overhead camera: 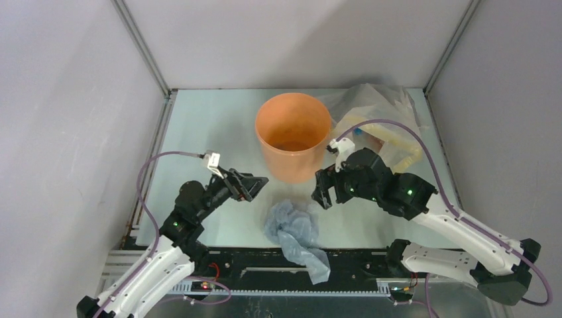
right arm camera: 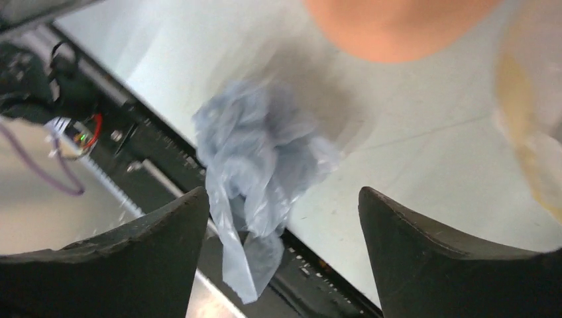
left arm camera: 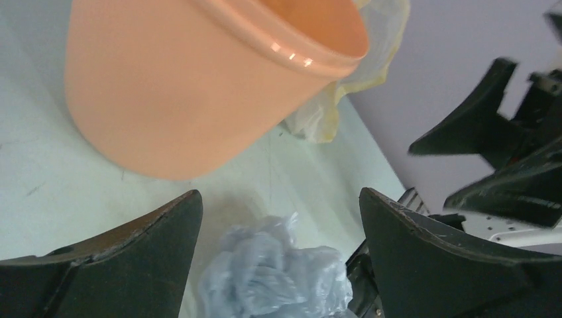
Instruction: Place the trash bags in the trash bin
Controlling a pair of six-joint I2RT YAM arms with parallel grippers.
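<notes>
Orange trash bin (overhead camera: 292, 163) upright, trash bags (overhead camera: 292, 228) lying outside it

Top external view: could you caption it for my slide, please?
Left hand and right hand, both open, flank the blue-grey trash bag outside the orange bin.

Partly blurred from the right wrist, but the folds of the blue-grey bag can be made out. Only a blurred orange arc of the bucket (right arm camera: 397, 23) there, cut off by the top edge. Also a hazy yellow strip of the plastic bundle (right arm camera: 530, 132), cut by the right edge.

From the left wrist, bucket cropped by the top edge, far rim out of frame. Bag cropped by the bottom edge. Most of the bundle hidden behind the bucket. Right arm (left arm camera: 504, 146) clipped at the right edge.

From above, near part of the bundle covered by the right arm. Too dark to separate the fingertips of the right gripper (overhead camera: 323, 192).
</notes>
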